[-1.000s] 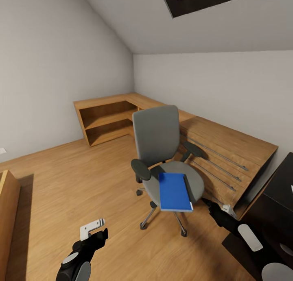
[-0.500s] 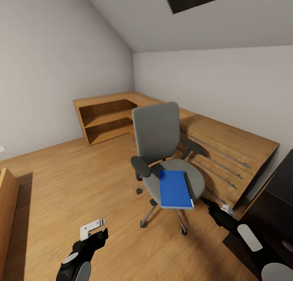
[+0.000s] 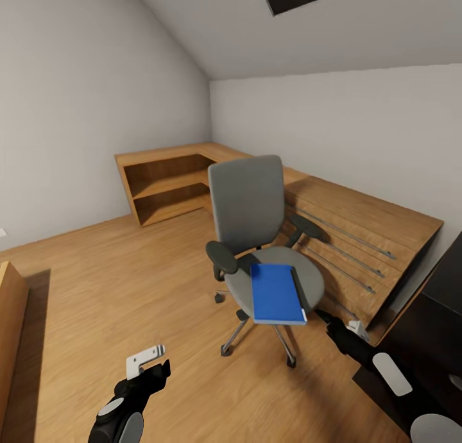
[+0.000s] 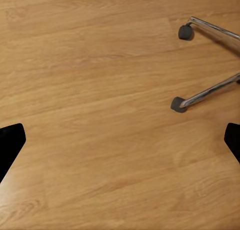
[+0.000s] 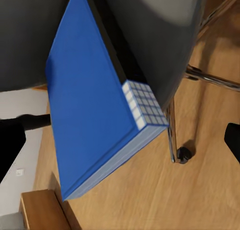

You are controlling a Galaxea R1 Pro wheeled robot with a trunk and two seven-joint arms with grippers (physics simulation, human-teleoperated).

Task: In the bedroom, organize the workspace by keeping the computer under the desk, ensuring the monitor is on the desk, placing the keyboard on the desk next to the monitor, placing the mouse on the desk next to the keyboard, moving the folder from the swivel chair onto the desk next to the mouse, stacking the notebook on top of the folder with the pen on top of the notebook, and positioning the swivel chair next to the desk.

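From the head, the whole picture has slid a little since a second ago, so the camera moved, not the chair [image 3: 266, 238]; the blue folder [image 3: 277, 294] lies on its seat, overhanging the front edge, with open floor [image 3: 128, 270] to the left. The left wrist shows the left gripper [image 4: 120, 140], fingers apart, over bare floor near two chair legs. The right wrist shows the right gripper [image 5: 125, 140], fingers apart, just short of the folder's corner, so I judge a grasp is near.

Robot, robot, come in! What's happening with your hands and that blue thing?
Both tools open, empty. Right tool near blue folder, which is on swivel chair seat. Left tool over bare floor.
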